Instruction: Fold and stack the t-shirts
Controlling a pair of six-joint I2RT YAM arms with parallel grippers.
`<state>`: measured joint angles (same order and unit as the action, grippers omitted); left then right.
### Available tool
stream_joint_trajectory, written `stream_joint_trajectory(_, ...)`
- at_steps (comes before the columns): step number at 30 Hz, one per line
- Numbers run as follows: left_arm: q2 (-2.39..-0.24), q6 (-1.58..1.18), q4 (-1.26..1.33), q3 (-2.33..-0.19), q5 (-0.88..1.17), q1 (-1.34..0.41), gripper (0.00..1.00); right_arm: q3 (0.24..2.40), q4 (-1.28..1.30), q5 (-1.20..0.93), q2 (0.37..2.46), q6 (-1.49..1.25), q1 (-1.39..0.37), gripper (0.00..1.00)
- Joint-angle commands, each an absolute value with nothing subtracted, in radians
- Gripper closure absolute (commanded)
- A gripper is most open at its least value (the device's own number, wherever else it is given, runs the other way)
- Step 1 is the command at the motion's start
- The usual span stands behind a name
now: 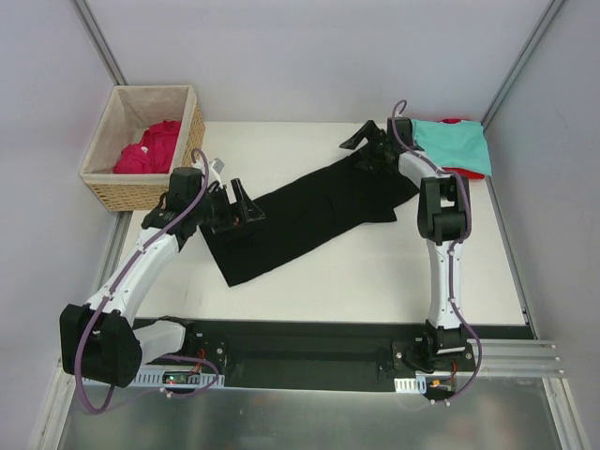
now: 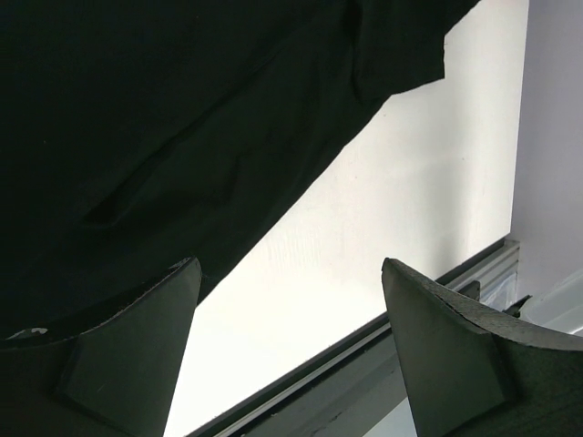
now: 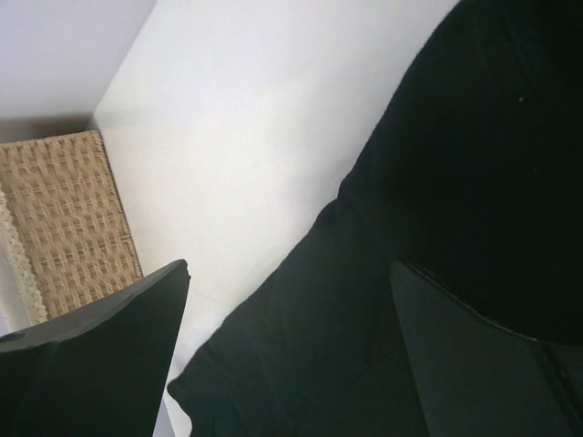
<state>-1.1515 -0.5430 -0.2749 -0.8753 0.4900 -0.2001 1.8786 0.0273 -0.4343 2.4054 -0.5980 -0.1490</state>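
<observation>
A large black t-shirt (image 1: 309,216) lies folded in a long diagonal strip across the table. My left gripper (image 1: 247,204) hangs open over its near-left end; in the left wrist view the black t-shirt (image 2: 182,118) passes under one finger and my left gripper (image 2: 290,266) has bare table between its fingers. My right gripper (image 1: 362,150) stands open at the strip's far-right end. In the right wrist view the black t-shirt (image 3: 437,182) lies below my right gripper (image 3: 290,269), ungripped. A teal t-shirt (image 1: 454,142) rests on a red one (image 1: 469,173) at the back right.
A wicker basket (image 1: 131,192) stands at the back left with a crimson-pink t-shirt (image 1: 150,148) inside; the basket (image 3: 73,218) also shows in the right wrist view. The table's metal edge rail (image 2: 364,355) runs close to the left gripper. Grey walls enclose the table.
</observation>
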Motion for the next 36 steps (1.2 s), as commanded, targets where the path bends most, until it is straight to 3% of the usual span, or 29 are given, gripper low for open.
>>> stream_joint_trajectory(1, -1.178, -0.52, -0.267, -0.917, 0.489, -0.184, 0.19, 2.051, 0.032, -0.533, 2.514, -0.646, -0.205, 0.03)
stream_joint_trajectory(7, -1.193, -0.528, -0.268, -0.917, 0.541, -0.183, 0.19, 2.293, 0.032, -0.681, 2.599, -0.585, -0.298, 0.03)
stream_joint_trajectory(10, -1.166, -0.514, -0.268, -0.919, 0.566, -0.183, 0.19, 2.138, 0.017, -0.648, 2.484, -0.54, -0.299, 0.03)
stream_joint_trajectory(18, -1.065, -0.42, -0.371, -0.917, 0.643, -0.167, 0.18, 1.68, 0.119, -0.47, 1.834, -0.319, -0.287, 0.03)
stream_joint_trajectory(25, -0.933, -0.486, -0.498, -0.708, 0.644, -0.166, 0.19, 1.412, 0.253, -0.33, 1.461, -0.285, -0.321, 0.03)
stream_joint_trajectory(36, -0.919, -0.571, -0.672, -0.618, 0.617, -0.192, 0.21, 1.27, 0.278, -0.33, 1.316, -0.287, -0.342, 0.03)
